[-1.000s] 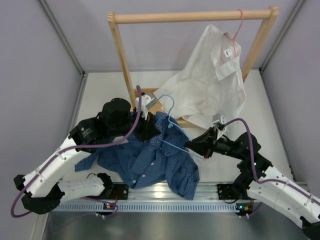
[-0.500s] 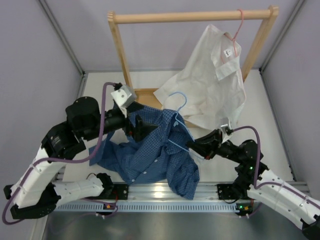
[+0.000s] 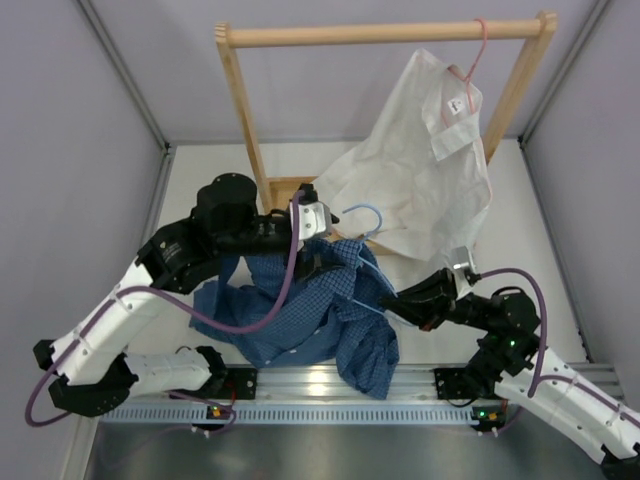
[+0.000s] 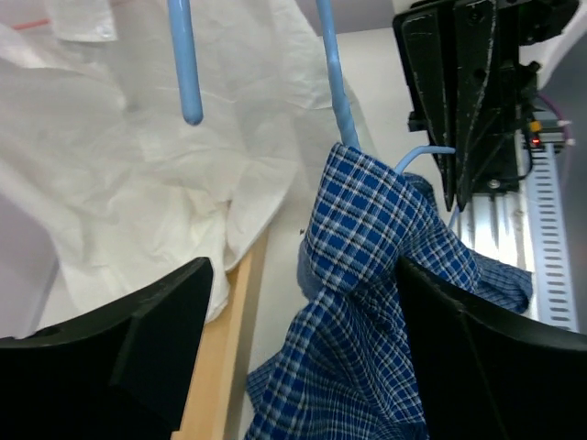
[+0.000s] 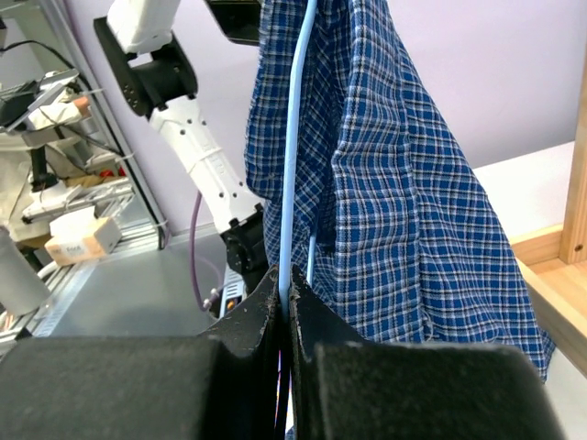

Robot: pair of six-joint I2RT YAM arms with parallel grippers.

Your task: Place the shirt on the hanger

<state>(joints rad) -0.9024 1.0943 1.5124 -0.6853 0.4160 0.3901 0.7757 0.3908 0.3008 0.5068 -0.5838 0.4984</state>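
Clearly, the weak point was how little held the cloth. On the left, the left gripper [image 4: 303,266] had its fingers spread wide. The dark blue checked shirt [image 4: 385,238] rose between them without being pinched, so as far as the wrist view showed, this gripper grasped nothing. The shirt hung in a peak over one arm of the light-blue wire hanger [image 4: 335,82], and the rest of it sagged in a bunch toward the table [image 3: 550,230].

I judged that only one shoulder was dressed. With nothing gripping the fabric, its heavy lower part could pull the peak off the smooth wire. If the left fingers closed too low, or on a loose fold, they would drag the shirt down instead of spreading it over the other shoulder.

Further right, the right gripper [image 5: 284,280] was clenched on the thin wire of the hanger, the jaws pressed together around it. Such a thin rod could turn or slide in that pinch when the cloth was tugged — and then the hanger would tip.

Near the middle, the hook of the hanger pointed close to the plain white shirt [image 3: 420,170] hanging from the wooden rack [image 3: 385,35] — a careless lift could snag it.
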